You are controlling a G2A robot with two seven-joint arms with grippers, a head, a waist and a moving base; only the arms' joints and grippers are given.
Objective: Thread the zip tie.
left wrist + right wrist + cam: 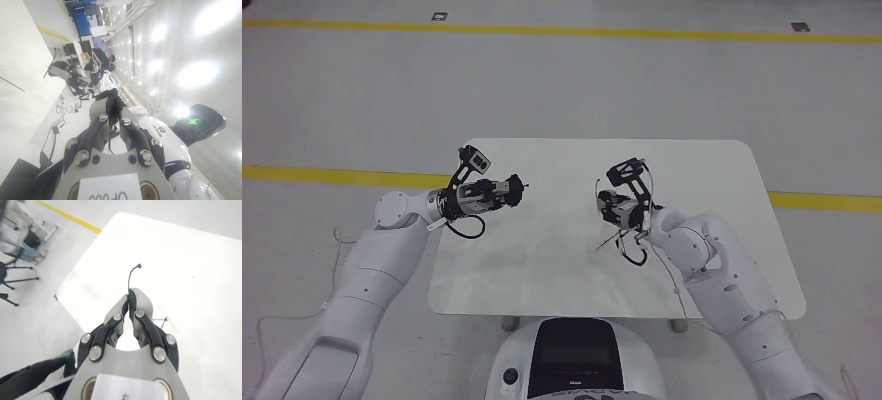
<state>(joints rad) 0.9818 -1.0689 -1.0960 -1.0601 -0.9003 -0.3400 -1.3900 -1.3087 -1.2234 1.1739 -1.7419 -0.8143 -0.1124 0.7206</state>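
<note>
Item: zip tie (pixel 129 277), black, a single strap, being held in the air over the white table (pixel 542 270).
Holder: right gripper (pixel 129 295), its jaws pressing together on the strap. A short curved length is sticking out past the tips and ending in the small square locking head (pixel 139 266).
Other end: in the left wrist view the strap is poking out on both sides of the right arm's jaws. The tail is hanging free with nothing gripping it.
Second tool: left gripper (pixel 113 105), hovering over the other side of the table, well apart from the right one. Its jaws are sitting together; whether anything is pinched between them I cannot tell.
Item relative to jaws: clamped part-way along in the right pair, and lying well clear of the left pair, which is pointing roughly toward it.
Progress: early, by my reading. The tie is off the table, but the tail is not entering the head and no loop is forming.
Remaining: the tail is probably waiting to be taken, bent round, fed through the head and pulled snug.
Risk: the head opening is tiny and the strap springy, so the alignment is looking delicate.
</note>
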